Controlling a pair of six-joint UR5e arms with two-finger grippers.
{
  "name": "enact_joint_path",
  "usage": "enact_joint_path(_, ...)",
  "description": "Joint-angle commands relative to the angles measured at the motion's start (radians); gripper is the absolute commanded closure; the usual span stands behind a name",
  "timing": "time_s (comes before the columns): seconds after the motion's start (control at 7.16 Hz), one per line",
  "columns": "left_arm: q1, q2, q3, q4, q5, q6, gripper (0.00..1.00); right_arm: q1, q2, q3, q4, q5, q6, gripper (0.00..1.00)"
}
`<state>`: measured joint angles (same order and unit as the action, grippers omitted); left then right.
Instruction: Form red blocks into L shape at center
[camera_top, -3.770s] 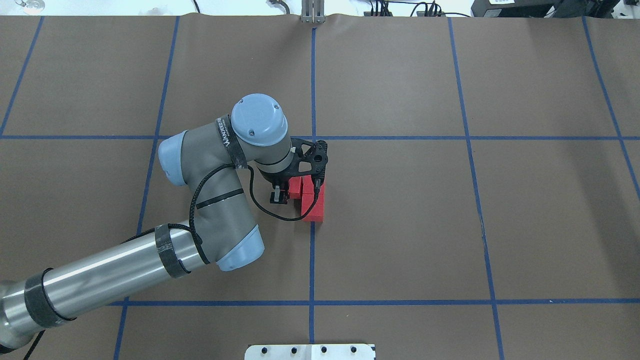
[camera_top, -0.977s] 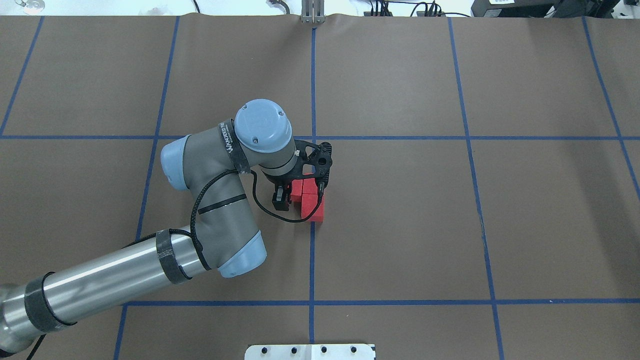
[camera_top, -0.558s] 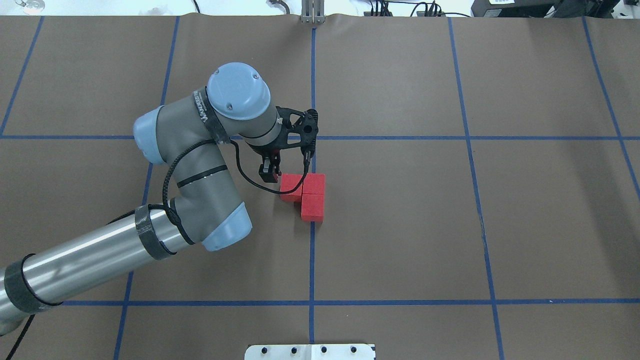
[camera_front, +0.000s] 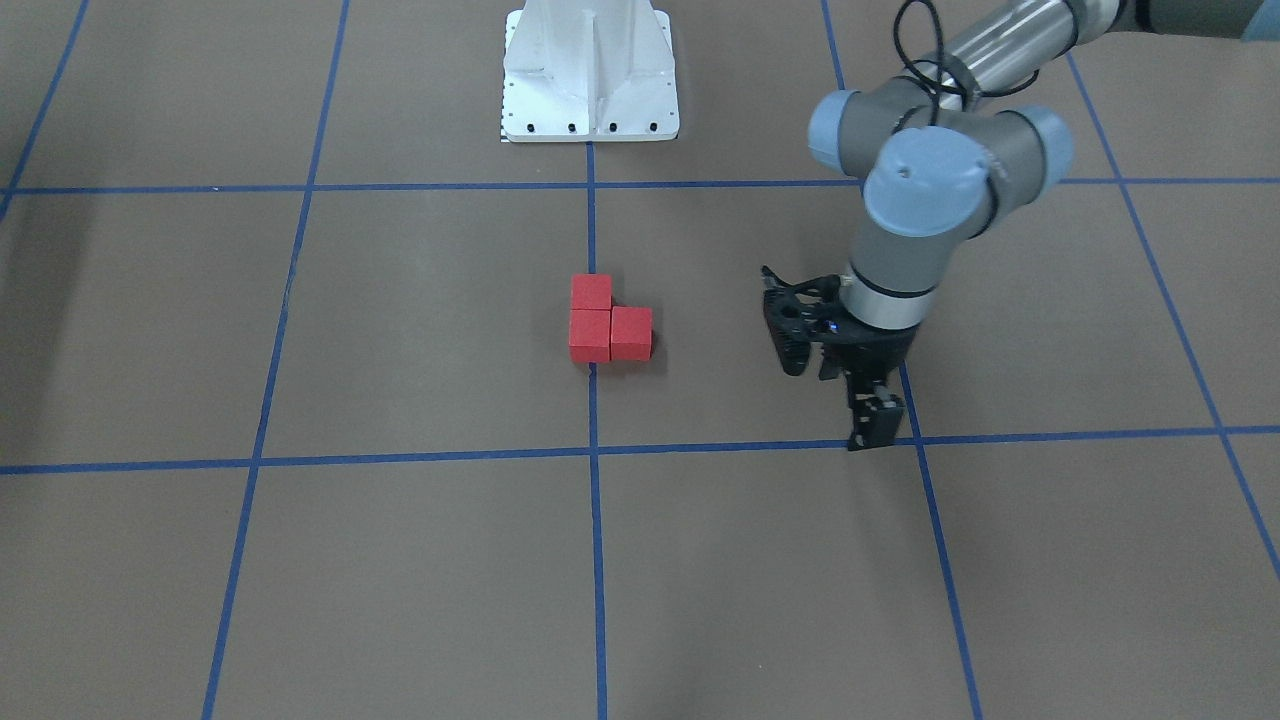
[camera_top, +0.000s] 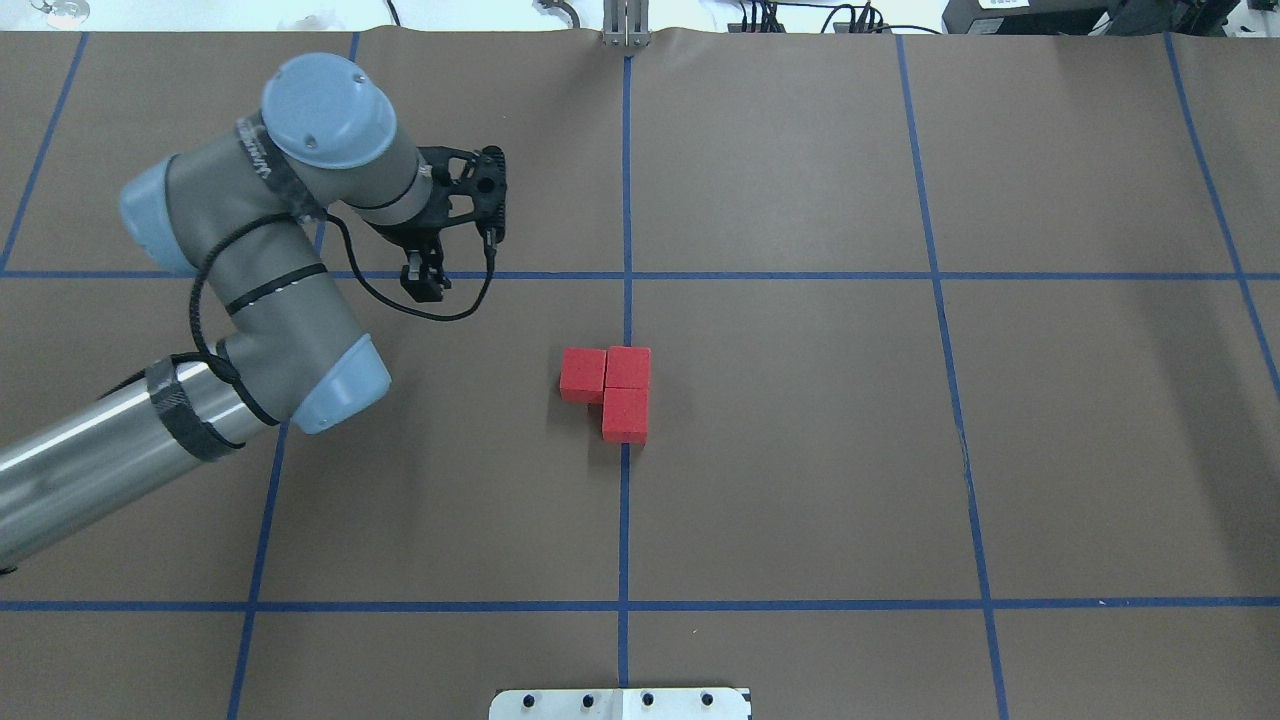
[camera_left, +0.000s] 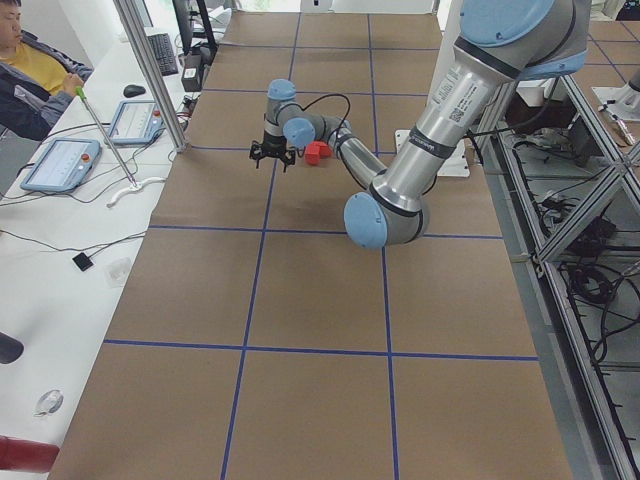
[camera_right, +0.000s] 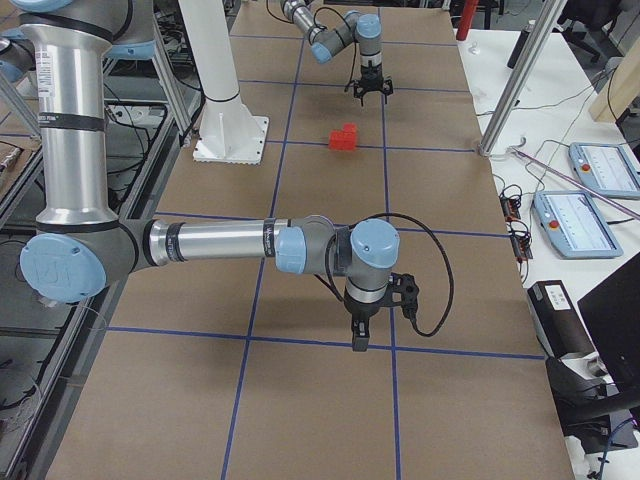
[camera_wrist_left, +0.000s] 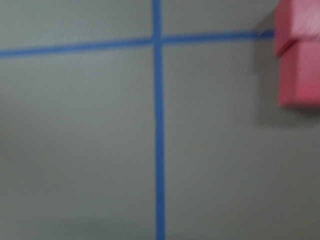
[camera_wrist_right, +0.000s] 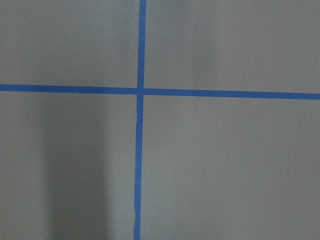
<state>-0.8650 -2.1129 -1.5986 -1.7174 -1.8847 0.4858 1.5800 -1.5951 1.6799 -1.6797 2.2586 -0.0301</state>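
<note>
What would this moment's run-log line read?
red blocks: touching L on center line | left gripper: open, empty, apart from blocks | right gripper: far off, empty, open/closed state unclear

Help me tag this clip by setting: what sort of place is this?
Probably a robotics lab: a left arm and right arm at a brown-papered table with a blue tape grid, and control tablets on a side bench.

label | black band (camera_top: 262, 160) on left arm (camera_top: 270, 310) wrist | reads perhaps "WAVEED", blurred | other lettering illegible
</note>
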Motion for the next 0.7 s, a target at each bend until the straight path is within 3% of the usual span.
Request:
enact_joint_path(0.0, -0.228, 0.143, -0.008, 0.008, -0.099, -0.012, 0.0, 0.0, 0.0, -0.008, 0.002, -0.001, -0.002, 0.0)
enact_joint_path(0.14, -0.343, 0.21, 0.018, 0.009, -0.213, -0.019, 0.0, 0.0, 0.001, -0.012, 0.002, -0.001, -0.002, 0.0)
enact_joint_path(0.56, -0.613, 0.396, 0.112, 0.01, -0.249, -0.119, 0.0, 0.0, -0.003, -0.012, 0.002, -0.001, -0.007, 0.0)
